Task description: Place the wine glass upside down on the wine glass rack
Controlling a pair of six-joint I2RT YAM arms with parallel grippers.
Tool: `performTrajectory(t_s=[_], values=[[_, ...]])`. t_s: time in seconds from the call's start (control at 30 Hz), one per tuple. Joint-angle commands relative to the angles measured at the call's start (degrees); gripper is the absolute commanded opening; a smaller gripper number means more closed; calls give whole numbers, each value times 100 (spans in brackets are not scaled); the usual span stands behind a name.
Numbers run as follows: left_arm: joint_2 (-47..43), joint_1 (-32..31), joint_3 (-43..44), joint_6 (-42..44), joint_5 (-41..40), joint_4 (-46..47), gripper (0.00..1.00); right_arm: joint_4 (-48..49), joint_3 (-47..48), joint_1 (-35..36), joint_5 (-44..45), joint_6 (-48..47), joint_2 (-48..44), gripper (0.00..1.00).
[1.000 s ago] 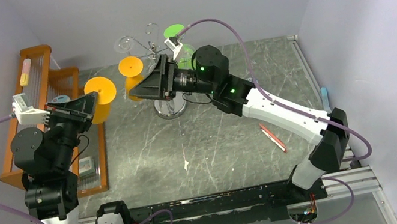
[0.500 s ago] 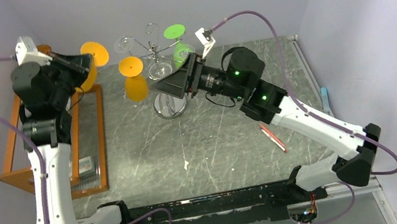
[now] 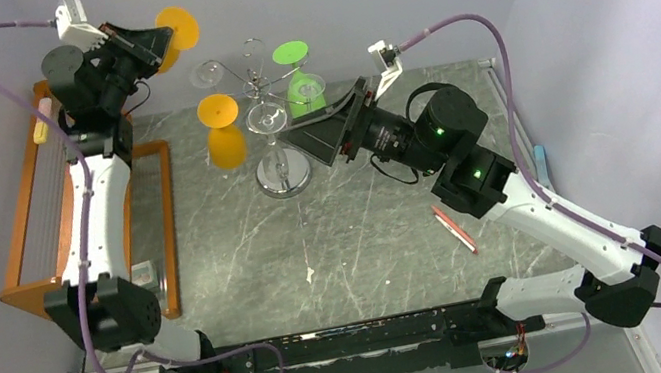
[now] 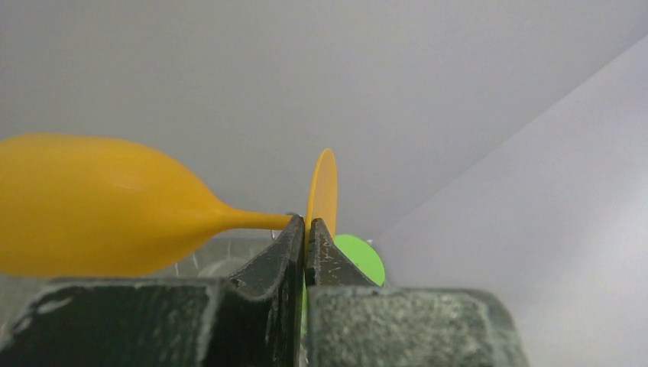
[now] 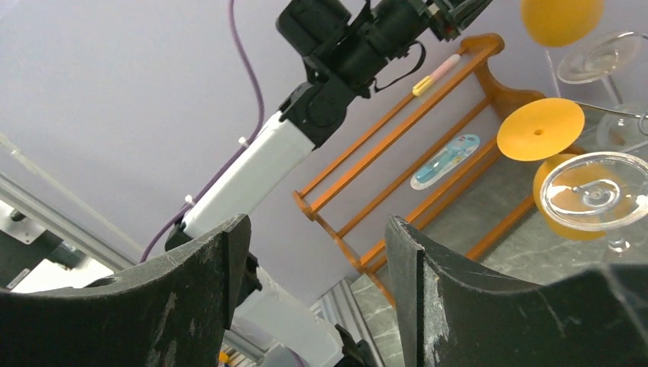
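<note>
My left gripper (image 3: 152, 42) is shut on the foot disc of an orange wine glass (image 3: 177, 28) and holds it high near the back wall, left of the chrome wine glass rack (image 3: 284, 176). In the left wrist view the jaws (image 4: 306, 226) pinch the thin orange foot (image 4: 323, 191), with the stem and bowl (image 4: 99, 206) lying sideways to the left. The rack's wire arms carry an orange glass (image 3: 218, 114), a green glass (image 3: 292, 54) and clear glasses (image 3: 266, 116), foot up. My right gripper (image 3: 303, 136) is open and empty just right of the rack's pole; its jaws (image 5: 315, 229) stand wide apart.
An orange-brown wooden slatted rack (image 3: 29, 227) stands along the left wall, with a packaged toothbrush (image 5: 447, 159) lying in it. A red pen (image 3: 455, 229) lies on the grey marbled table to the right. Walls close in at the back and both sides.
My left arm has risen and swung the orange glass from beside the wooden rack up toward the back wall. My right arm has drawn back to the right, away from the chrome rack.
</note>
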Motion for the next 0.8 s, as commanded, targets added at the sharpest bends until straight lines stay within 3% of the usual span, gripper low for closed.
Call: performTrajectory(t_s=[0.0, 0.2, 0.53, 0.67, 0.77], values=[[409, -41, 367, -99, 507, 1535, 5, -49, -165, -25, 198, -274, -183, 68], [1059, -339, 594, -775, 694, 2097, 5, -21, -210, -29, 114, -444, -261, 68], [1185, -860, 614, -934, -115, 1385, 5, 44, -296, -25, 17, -399, -283, 68], [1013, -970, 408, -1043, -828, 894, 5, 303, -474, -26, 71, -350, -413, 67], [1004, -1004, 242, -1295, -843, 933, 5, 340, -529, -30, 125, -339, -468, 67]])
